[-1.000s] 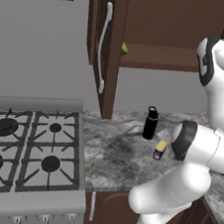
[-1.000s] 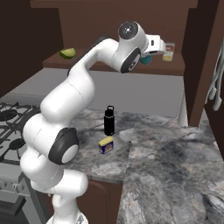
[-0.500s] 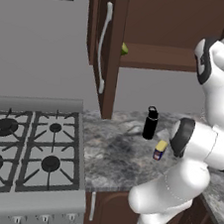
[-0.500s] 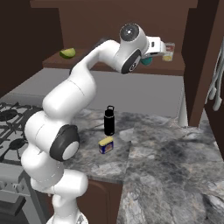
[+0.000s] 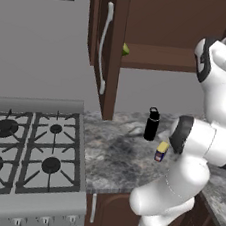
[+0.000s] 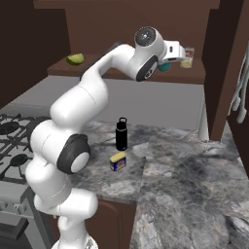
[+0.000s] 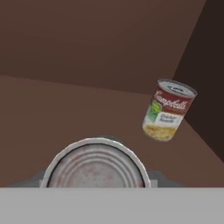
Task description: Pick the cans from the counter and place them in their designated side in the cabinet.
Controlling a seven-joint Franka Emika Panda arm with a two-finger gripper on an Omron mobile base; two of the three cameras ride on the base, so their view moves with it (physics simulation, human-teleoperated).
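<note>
We note the steel stove (image 5: 27,146) at far left, then the cabinet door (image 5: 105,43) with its curved silver handle, standing open beside the cabinet (image 6: 121,29). A green fruit (image 6: 75,59) rests at the left end of the inner shelf (image 6: 97,72). On the marbled tabletop (image 6: 180,170) we find a tall black bottle (image 6: 121,134) and, just beside it, the dark blue can (image 6: 117,161) with a yellow top. Further right, the pincer (image 6: 171,59) reaches onto the shelf, clamped on the teal can (image 7: 96,164), whose silver lid faces the hand camera. The pale labelled soup can (image 7: 168,110) stands near it, at the shelf's right end.
</note>
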